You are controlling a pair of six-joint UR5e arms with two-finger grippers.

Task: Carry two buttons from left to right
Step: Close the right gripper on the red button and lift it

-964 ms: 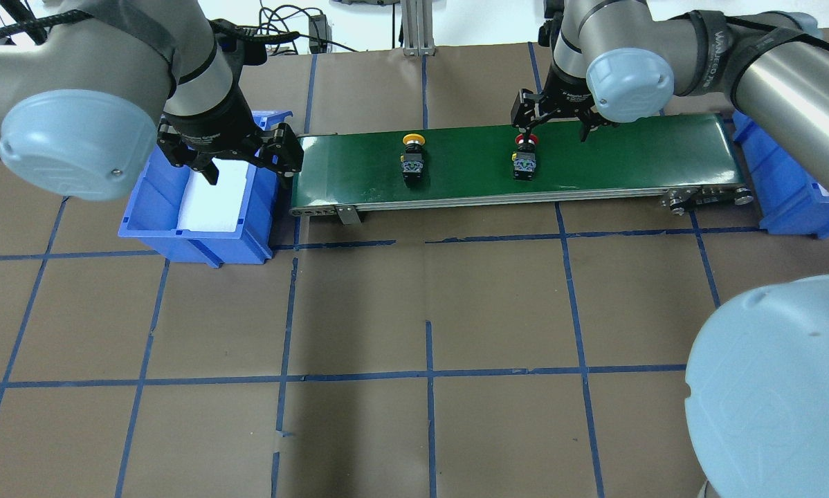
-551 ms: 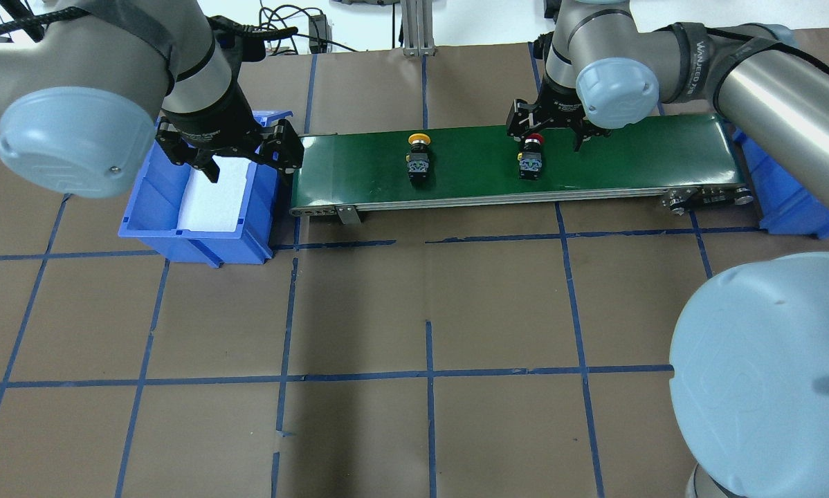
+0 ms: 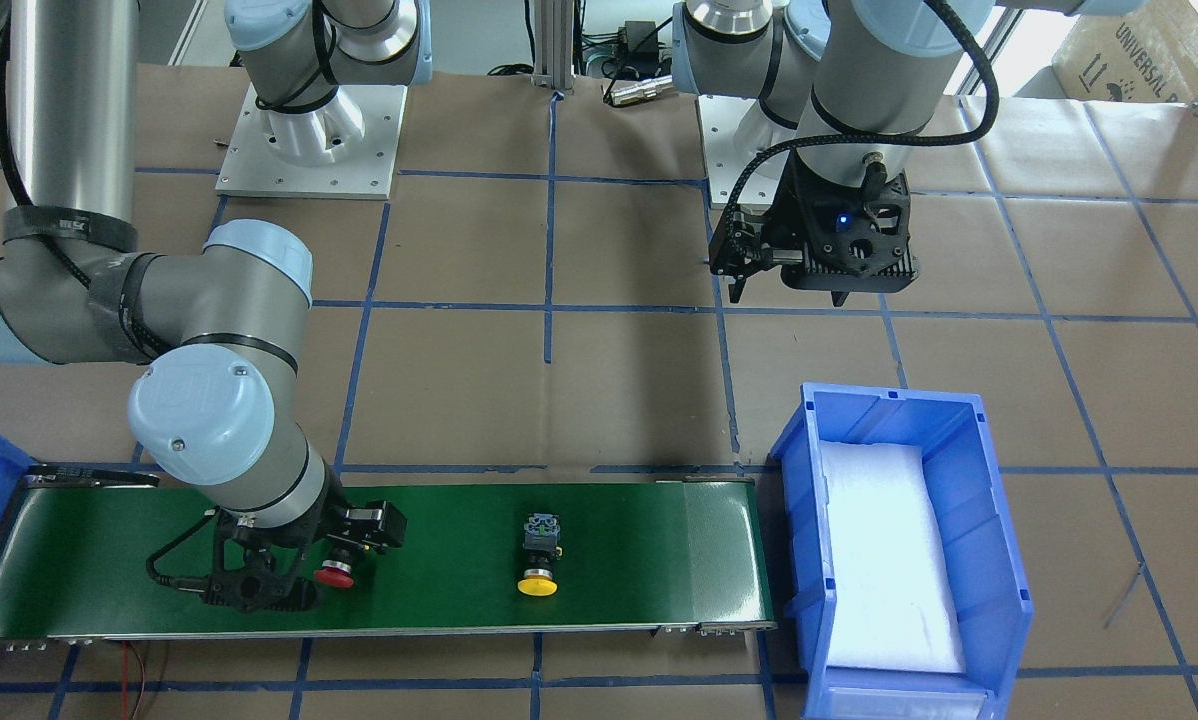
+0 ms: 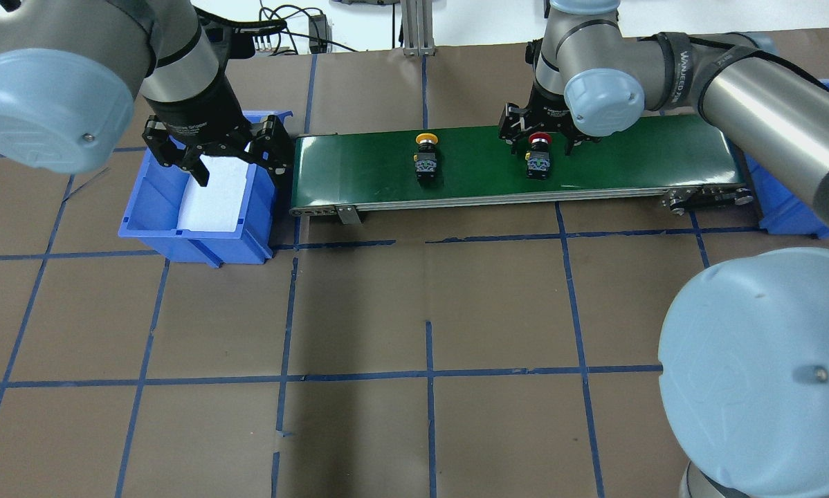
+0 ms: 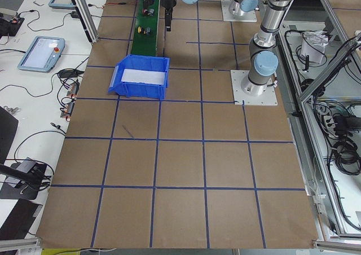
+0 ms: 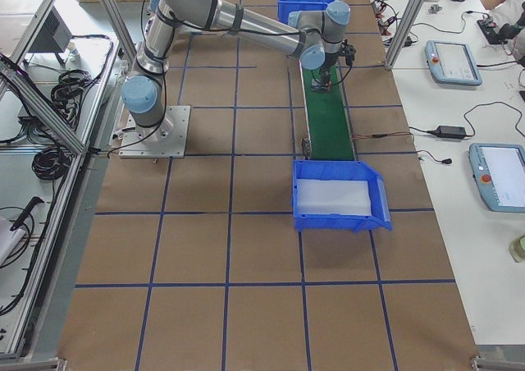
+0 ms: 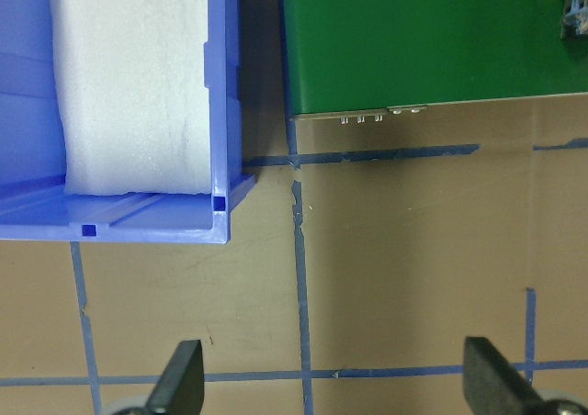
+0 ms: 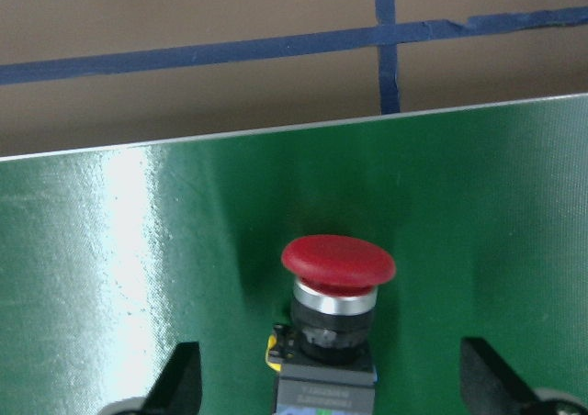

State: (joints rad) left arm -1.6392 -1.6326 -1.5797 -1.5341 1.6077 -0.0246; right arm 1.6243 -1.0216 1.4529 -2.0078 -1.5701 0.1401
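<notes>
Shows a table papered brown and gridded in blue tape. Brings the right arm in from the right, elbow bent and wrist turned down over a green conveyor belt at the table's far side; stands the left arm nearly upright at the belt's left end. Shows a blue bin, lined with white foam, just beside that end. Hangs the right gripper straight down over the red button, fingers spread wide to either side of its black body and clear of it. Finds that button on its side on the belt, right of the middle, cap pointing away from the robot. Holds the left gripper spread just as wide, pinching nothing, above bare paper near the bin's corner and the belt's end. Finds the yellow button on its side left of the belt's middle, cap likewise away from the robot, well apart from both grippers.
</notes>
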